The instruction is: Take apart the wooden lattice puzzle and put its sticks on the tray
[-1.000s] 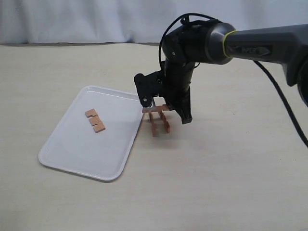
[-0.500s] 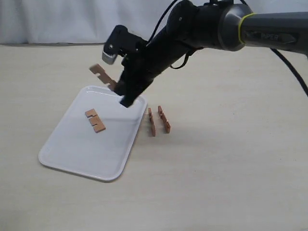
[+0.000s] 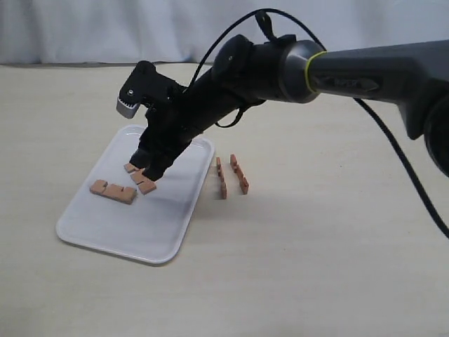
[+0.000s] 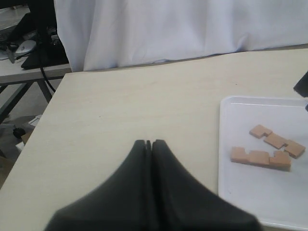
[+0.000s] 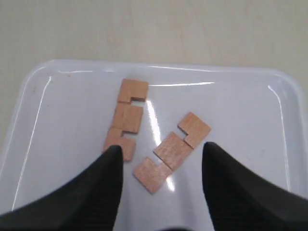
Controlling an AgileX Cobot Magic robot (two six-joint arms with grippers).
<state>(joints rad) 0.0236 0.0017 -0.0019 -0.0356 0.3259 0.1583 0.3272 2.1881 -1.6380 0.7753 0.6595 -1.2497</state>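
The right gripper (image 5: 161, 145) hung low over the white tray (image 5: 231, 96) with its jaws spread wide and nothing between them, a pose that suited a drop-off, since the tray is where the pieces belong. Directly beneath the gap lay a notched stick (image 5: 126, 118) and a second stick (image 5: 172, 151). Both were flat on the tray floor with their square notches showing. They sat close together at a slight angle, and whether they touched could not be told. Out on the table (image 3: 316, 246), just beside the tray's rim, a third stick (image 3: 222, 179) and a fourth stick (image 3: 240, 175) stood on edge, parallel and a little apart. They were probably upright because that is how they had sat in the grid. No crosswise joint remained anywhere, so the wooden lattice puzzle looked fully apart: four short orange-brown strips, half of them delivered. The left gripper (image 4: 150, 144) waited over bare table beside the tray, its jaws pressed together on nothing, apparently keeping clear of the working arm.
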